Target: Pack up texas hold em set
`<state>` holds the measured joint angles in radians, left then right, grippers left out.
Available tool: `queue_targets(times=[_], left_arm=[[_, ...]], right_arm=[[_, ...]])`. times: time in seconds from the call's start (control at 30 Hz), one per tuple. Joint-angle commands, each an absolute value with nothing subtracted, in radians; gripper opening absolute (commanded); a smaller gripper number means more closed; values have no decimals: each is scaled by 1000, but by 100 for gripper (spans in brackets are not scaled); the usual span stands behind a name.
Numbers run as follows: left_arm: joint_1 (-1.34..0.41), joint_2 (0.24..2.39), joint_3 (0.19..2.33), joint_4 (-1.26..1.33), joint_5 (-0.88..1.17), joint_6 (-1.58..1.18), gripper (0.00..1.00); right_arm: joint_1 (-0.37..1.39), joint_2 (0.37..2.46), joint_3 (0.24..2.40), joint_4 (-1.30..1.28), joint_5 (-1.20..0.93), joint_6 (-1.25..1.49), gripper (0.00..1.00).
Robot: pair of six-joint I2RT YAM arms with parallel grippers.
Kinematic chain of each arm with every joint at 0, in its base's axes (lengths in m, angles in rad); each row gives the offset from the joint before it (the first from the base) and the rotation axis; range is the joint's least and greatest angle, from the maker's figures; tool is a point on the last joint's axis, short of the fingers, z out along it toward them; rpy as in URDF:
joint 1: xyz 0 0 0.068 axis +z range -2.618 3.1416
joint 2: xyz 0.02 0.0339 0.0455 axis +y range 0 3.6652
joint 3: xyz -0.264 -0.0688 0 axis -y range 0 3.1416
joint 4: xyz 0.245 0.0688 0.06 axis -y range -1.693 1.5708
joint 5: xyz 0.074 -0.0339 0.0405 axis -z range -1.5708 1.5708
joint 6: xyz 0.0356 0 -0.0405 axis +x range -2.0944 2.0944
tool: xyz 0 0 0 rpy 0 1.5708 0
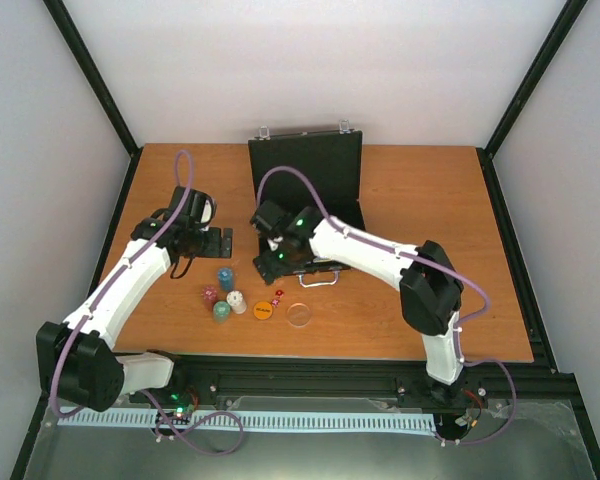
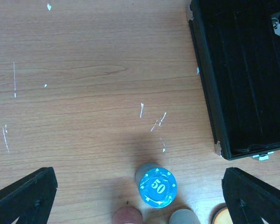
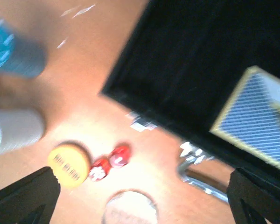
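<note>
The black briefcase (image 1: 310,190) stands open at the table's middle back, lid upright. In the right wrist view a blue-yellow card deck (image 3: 259,116) lies inside the case (image 3: 210,60). My right gripper (image 1: 269,262) hovers open over the case's front left corner, holding nothing. In front of the case stand blue (image 1: 225,278), red (image 1: 209,295), white (image 1: 237,301) and green (image 1: 221,311) chip stacks, with an orange disc (image 1: 263,310), a clear disc (image 1: 299,314) and red dice (image 1: 278,295). My left gripper (image 2: 140,200) is open above the blue stack (image 2: 157,187).
The case's silver handle (image 3: 205,179) juts from its front edge toward the discs. Black frame rails border the table on the left, right and near sides. The right arm's forearm (image 1: 370,255) crosses over the case's front right.
</note>
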<state>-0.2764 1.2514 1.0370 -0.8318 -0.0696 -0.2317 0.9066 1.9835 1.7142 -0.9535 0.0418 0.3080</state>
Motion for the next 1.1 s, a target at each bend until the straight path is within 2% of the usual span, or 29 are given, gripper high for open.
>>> queue_targets(times=[0.0, 0.17, 0.33, 0.4, 0.5, 0.53, 1.07], left_arm=[[-279, 1213, 1055, -838, -55, -238, 100], [-279, 1199, 1044, -840, -42, -235, 100], [-279, 1191, 1031, -833, -22, -235, 100], [-279, 1189, 1031, -832, -17, -235, 100], [-279, 1187, 1030, -832, -15, -233, 100], [-279, 1187, 1029, -832, -15, -231, 100], [-280, 1183, 1024, -845, -13, -218, 100]], right_arm=[[993, 1942, 1643, -960, 2, 371, 100], [1044, 1961, 1602, -939, -11, 413, 99], [1051, 2013, 1604, -927, -3, 460, 92], [1051, 2038, 1617, -927, 1, 473, 82], [1051, 2071, 1635, -923, 0, 491, 59], [1051, 2079, 1642, -923, 2, 497, 57], [1019, 2163, 1660, -885, 45, 532, 52]])
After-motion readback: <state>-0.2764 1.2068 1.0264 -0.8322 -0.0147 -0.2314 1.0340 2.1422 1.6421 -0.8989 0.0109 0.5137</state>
